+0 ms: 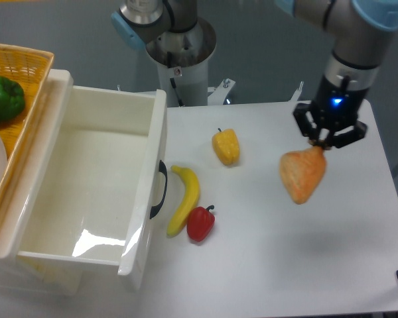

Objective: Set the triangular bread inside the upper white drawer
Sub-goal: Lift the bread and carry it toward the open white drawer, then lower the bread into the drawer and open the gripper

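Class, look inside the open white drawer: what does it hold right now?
The upper white drawer shows only its bare, glossy floor with light reflections; nothing lies in it. The triangular bread hangs from the gripper over the table. The drawer's near wall hides a strip of the floor.

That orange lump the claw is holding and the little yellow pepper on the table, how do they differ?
The bread hangs in the air from the gripper, pinched at its top; the yellow pepper lies on the table, untouched. The bread is orange-tan and clearly bigger; the pepper is bright yellow with a small dark stem. Both are rounded and taper toward one end.
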Motion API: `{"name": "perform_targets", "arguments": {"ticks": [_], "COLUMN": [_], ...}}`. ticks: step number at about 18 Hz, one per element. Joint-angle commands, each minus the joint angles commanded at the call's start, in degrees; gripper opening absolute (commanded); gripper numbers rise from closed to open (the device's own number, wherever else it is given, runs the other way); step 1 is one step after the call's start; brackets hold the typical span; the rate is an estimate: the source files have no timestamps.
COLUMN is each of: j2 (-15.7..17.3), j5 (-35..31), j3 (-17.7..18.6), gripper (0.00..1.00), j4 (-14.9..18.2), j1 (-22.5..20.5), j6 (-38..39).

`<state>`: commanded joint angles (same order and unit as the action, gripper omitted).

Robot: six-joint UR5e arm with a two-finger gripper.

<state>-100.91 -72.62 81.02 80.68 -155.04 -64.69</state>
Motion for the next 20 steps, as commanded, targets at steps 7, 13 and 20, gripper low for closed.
{"name": "perform_targets", "arguments": {"ticks": [7, 13, 20], "j2": [2.73, 4.66, 4.49], "j5": [4.41, 5.73, 5.82], "j3": [1.95, 3.52, 4.40], "gripper": [0.02, 0.02, 0.02], "j4": [-0.09, -0.61, -2.81], "j1": [5.88, 11.94, 18.10], "j6": [8.25, 16.43, 21.10]}}
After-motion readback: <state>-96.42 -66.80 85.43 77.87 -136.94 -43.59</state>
